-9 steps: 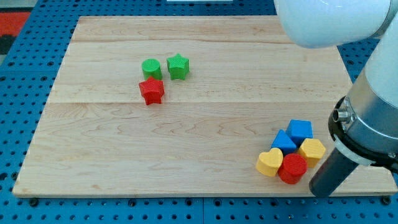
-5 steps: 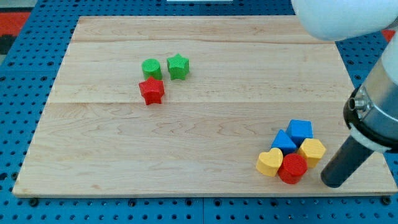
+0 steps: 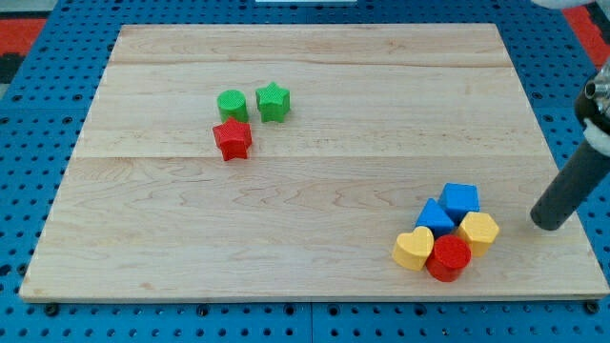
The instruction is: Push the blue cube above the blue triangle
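The blue cube (image 3: 460, 199) sits at the board's lower right, touching the blue triangle (image 3: 436, 216) just below and left of it. Both belong to a tight cluster with a yellow heart (image 3: 413, 249), a red cylinder-like block (image 3: 448, 257) and a yellow hexagon-like block (image 3: 477, 231). My tip (image 3: 545, 224) is to the right of this cluster, apart from it, near the board's right edge and level with the triangle.
A green cylinder-like block (image 3: 232, 104), a green star (image 3: 273, 101) and a red star (image 3: 232, 139) sit together in the upper left part of the wooden board (image 3: 305, 191). Blue pegboard surrounds the board.
My tip has moved up and to the right, away from the bottom edge beside the red block. The blocks have not moved.
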